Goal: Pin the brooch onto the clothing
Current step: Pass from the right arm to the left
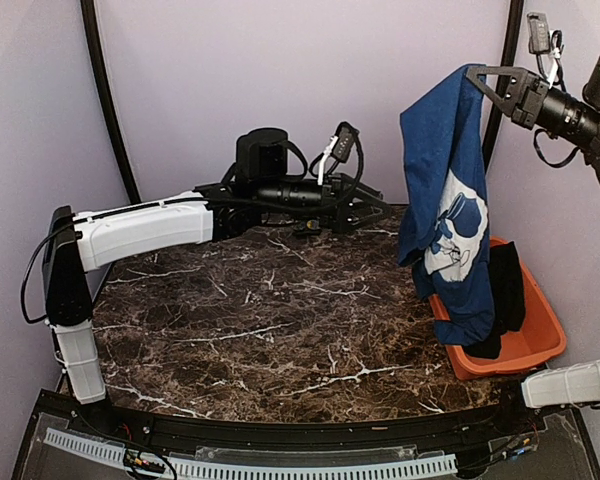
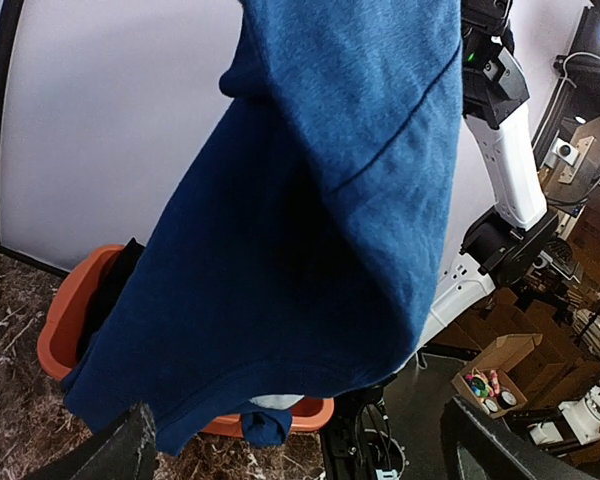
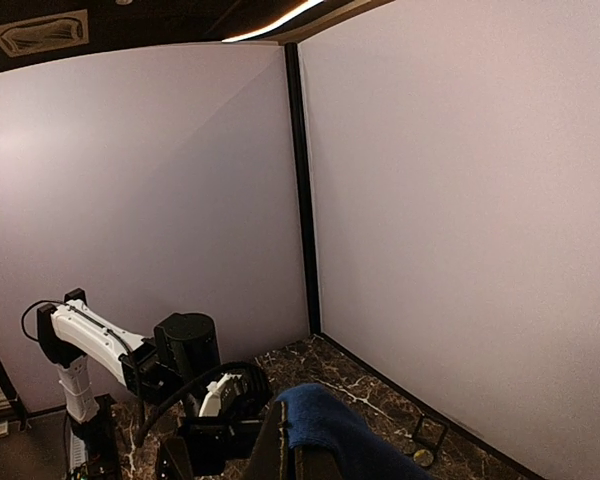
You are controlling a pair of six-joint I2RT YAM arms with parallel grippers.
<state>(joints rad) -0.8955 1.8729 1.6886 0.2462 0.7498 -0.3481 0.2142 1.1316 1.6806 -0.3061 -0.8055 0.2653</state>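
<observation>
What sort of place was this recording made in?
Probably a robot test booth inside a lab or workshop. A marble-patterned tabletop is closed in by plain pale wall panels. Past the booth, the left wrist view shows an open cardboard box of small items and more equipment.

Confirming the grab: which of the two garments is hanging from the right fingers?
The blue T-shirt with the white print, pinched by the right fingers; the black garment sits unheld in the orange bin.

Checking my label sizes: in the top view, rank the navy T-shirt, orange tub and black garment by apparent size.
1. Navy T-shirt, though it hangs nearer the camera.
2. Orange tub.
3. Black garment, partly hidden.
</observation>
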